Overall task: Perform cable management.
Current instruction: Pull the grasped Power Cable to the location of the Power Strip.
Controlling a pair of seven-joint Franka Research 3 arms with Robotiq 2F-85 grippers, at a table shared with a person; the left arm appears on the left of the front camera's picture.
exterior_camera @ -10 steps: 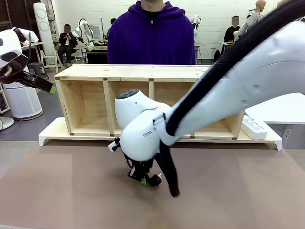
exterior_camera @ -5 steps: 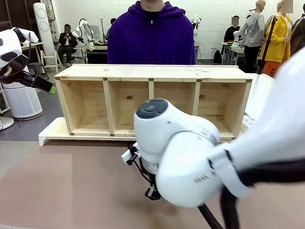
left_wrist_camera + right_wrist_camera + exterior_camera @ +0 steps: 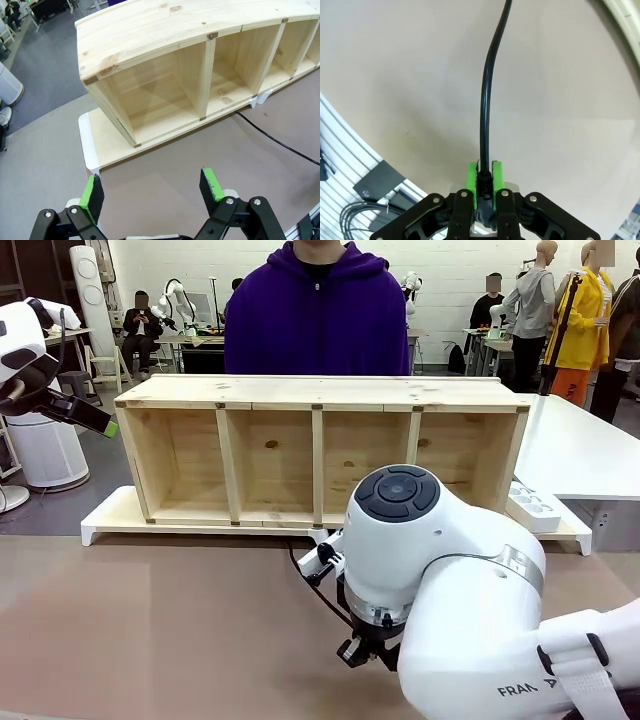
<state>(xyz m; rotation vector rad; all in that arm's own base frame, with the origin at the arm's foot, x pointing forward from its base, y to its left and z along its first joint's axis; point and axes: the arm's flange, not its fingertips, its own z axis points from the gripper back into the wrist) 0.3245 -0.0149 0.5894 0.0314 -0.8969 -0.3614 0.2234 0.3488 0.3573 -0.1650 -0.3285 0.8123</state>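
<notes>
The cable (image 3: 484, 100) is a thin black cord; my right gripper (image 3: 484, 181) is shut on it, and the cord runs straight up and away from the green pads (image 3: 471, 181). In the front view the right gripper (image 3: 362, 650) hangs low over the brown table under its bulky white wrist. The cable (image 3: 312, 585) leads from it back toward the foot of the wooden shelf (image 3: 320, 390). My left gripper (image 3: 151, 188) stands open with nothing between its pads. It is raised at the far left (image 3: 100, 422), looking down at the shelf's end and a stretch of cable (image 3: 275, 142).
A person in a purple hoodie (image 3: 318, 320) stands behind the shelf. The shelf's four open compartments rest on a white base board (image 3: 110, 520). A white power strip (image 3: 535, 508) lies at the shelf's right end. Aluminium rails and coiled wires (image 3: 355, 215) show beyond the table edge.
The right arm has swung to the right and toward the camera, carrying its gripper and the held cable rightward across the table. The left arm has not moved.
</notes>
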